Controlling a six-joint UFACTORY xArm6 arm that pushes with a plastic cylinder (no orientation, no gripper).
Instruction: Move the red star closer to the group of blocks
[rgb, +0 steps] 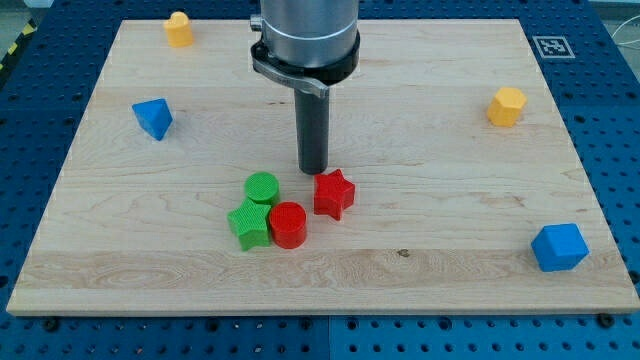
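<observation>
Red is the colour of the star (334, 193), which is found near the middle of the wooden board (420, 260), slightly towards the view's bottom. Just to its left a small group is formed by three blocks: a green cylinder (262, 187), a green star (248, 223) and a red cylinder (288, 225), all packed so that they touch or nearly touch. The red star is seen just beside this group, close to the red cylinder, though whether the two are in contact cannot be told; a narrow gap seems to be left between them.

No pincer is carried by the arm, so nothing can be said to be open, closed or gripping; only a dark rod is fitted. My tip (314, 171) is placed just above the red star in the view, at its upper left edge, between it and the green cylinder, and appears to be touching or almost touching the star.

Well apart from all this, other blocks are scattered: a blue one (153, 118) at the view's left, a yellow one (179, 29) at the top left, a yellow one (506, 106) at the right, and a blue one (558, 247) at the bottom right.

The task is judged to be nearly or wholly done, since the star already sits beside the group. At most a small nudge towards the view's left would be left.
</observation>
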